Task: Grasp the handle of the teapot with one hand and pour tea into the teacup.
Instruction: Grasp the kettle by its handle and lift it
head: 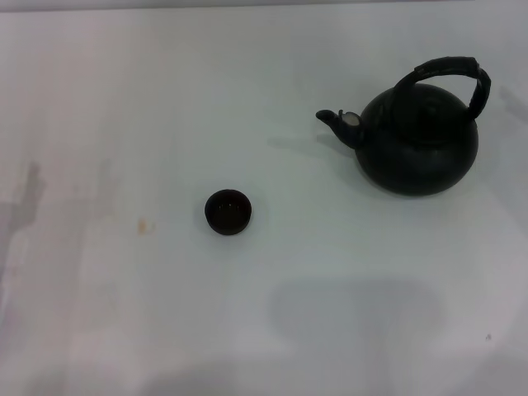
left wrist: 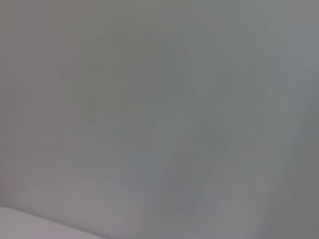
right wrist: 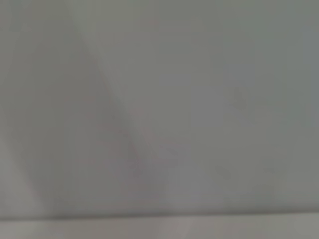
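Observation:
The matte black teapot (head: 417, 144) stands upright at the back right of the white table in the head view. Its short spout (head: 340, 121) with a silvery tip points left. Its dark wrapped arched handle (head: 450, 73) curves over its top. The tiny dark brown-black teacup (head: 228, 211) stands upright near the middle of the table, left of and nearer than the teapot, well apart from it. Neither gripper shows in any view. Both wrist views show only plain grey-white surface.
The white table (head: 124, 124) fills the head view. A small tan stain (head: 145, 224) lies left of the teacup. A faint shadow lies on the table near the front, right of centre.

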`<state>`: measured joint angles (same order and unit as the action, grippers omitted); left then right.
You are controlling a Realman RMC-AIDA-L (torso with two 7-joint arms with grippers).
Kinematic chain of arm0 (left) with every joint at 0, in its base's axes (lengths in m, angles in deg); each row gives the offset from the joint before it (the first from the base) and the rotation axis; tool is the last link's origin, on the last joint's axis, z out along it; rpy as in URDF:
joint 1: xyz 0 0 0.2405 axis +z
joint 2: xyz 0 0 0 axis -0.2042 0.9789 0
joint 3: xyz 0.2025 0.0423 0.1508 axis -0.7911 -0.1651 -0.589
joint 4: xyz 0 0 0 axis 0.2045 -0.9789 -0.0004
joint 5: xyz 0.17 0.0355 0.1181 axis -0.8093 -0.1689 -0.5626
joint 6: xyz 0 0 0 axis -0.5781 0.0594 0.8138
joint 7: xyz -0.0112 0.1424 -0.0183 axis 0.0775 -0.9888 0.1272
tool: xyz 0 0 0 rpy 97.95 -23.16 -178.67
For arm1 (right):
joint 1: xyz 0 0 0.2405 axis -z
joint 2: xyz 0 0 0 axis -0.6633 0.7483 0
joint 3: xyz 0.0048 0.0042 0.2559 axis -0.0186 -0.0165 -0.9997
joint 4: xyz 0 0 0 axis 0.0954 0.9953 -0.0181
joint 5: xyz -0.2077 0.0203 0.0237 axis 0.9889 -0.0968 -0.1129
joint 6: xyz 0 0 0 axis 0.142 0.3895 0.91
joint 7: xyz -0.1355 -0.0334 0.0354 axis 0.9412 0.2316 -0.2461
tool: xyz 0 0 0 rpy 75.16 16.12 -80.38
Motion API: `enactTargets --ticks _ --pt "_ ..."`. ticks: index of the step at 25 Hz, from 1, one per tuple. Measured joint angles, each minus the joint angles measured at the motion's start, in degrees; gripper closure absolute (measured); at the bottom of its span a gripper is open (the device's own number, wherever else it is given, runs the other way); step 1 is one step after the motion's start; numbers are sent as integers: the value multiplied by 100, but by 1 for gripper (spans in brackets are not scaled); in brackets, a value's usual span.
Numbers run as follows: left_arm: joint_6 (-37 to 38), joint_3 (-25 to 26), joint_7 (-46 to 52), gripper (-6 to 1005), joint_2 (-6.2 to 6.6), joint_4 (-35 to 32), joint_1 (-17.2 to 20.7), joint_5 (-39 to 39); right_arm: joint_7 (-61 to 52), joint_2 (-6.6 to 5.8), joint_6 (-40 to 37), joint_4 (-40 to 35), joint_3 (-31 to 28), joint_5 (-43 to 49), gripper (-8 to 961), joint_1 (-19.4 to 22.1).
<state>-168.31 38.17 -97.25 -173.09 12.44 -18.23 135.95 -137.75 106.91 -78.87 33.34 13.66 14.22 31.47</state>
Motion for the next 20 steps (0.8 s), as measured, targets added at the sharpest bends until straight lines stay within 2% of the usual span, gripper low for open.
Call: enactTargets --ticks 5,15,20 --pt "66 0 0 138 0 -31 -75 98 -970 31 -1082 -527 -794 1381 94 -81" --pt "234 0 0 138 0 -59 -186 133 -2379 126 -2338 -1655 -1196 3081 95 -106" --pt "255 0 0 139 5 -57 -193 135 -2544 209 -2689 -1881 -1426 3306 96 -131"
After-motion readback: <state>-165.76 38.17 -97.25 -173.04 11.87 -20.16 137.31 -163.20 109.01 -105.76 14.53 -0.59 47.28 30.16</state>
